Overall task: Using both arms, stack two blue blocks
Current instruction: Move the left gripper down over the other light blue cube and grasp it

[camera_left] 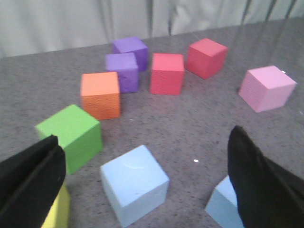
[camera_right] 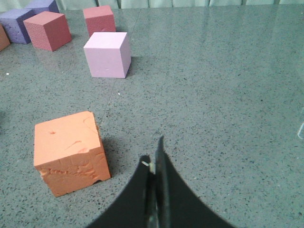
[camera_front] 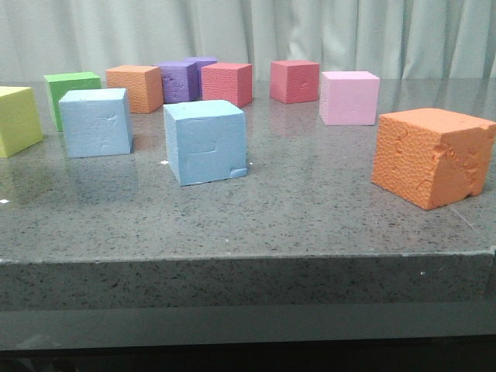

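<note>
Resting apart on speckled stone table (camera_front: 310, 209), two dented blue blocks (camera_front: 205, 142).

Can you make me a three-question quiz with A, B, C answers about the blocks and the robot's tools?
1. Where are the two blue blocks?
A. Stacked
B. Side by side on the table, apart
C. Inside a box

2. How many purple cubes are there?
A. Two
B. Four
C. None

3. How is the left tool?
A. Open, holding nothing
B. Shut on a blue block
C. Holding a green cube

Answers: 1 B, the front view shows both resting on the table with a gap between them. 2 A, two purple cubes sit at the back. 3 A, its fingers stand wide apart around nothing.
</note>
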{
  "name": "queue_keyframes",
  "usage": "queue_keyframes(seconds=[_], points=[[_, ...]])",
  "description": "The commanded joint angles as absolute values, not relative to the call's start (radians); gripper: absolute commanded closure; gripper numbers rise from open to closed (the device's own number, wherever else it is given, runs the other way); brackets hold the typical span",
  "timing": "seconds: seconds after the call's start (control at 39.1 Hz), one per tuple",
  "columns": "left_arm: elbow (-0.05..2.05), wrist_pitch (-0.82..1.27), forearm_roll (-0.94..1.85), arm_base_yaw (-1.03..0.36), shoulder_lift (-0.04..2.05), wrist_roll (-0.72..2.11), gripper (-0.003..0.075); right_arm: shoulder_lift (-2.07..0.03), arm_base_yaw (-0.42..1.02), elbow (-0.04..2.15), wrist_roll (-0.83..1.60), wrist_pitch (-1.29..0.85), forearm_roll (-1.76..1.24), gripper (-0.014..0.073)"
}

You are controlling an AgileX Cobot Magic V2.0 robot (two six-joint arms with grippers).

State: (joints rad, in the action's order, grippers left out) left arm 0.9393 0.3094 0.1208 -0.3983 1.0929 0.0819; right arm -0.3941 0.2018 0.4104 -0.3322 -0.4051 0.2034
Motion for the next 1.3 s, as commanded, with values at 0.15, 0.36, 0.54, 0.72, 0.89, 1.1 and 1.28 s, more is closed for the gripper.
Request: queue_keyframes(seconds=[0.15, 0.36, 0.54, 0.72, 0.89, 1.1, 1.28], points=[[1.204, 0.493, 0.131, -0.452, 1.318, 0.074, 0.0050, -0.397, 0.198, 0.435, -0.322, -0.321, 0.225, 0.0661], [1.396, 0.708, 0.036, -0.447, 1.478, -0.084, 0.0050, -0.397, 0.198, 0.435, -0.322, -0.321, 0.224, 0.0661], [1.472, 0.857, -0.189, -0.447, 1.551, -0.354, 0.0050, -0.397, 0.198, 0.435, -0.322, -0.321, 0.223, 0.0661], [1.478, 0.886, -0.183, -0.447, 1.593, -0.396, 0.0050, -0.397, 0.198, 0.435, -0.322, -0.321, 0.214, 0.0661], [1.478, 0.884, -0.142, -0.447, 1.628, -0.396, 0.0050, -0.397, 0.198, 0.435, -0.322, -0.319, 0.213, 0.0661], [1.478, 0.862, -0.132, -0.447, 1.660, -0.396, 0.0050, -0.397, 0.198, 0.435, -0.322, -0.313, 0.211, 0.0661], [1.478, 0.842, -0.132, -0.447, 1.692, -0.396, 0.0050, -0.397, 0.198, 0.435, -0.322, -0.313, 0.210, 0.0661]])
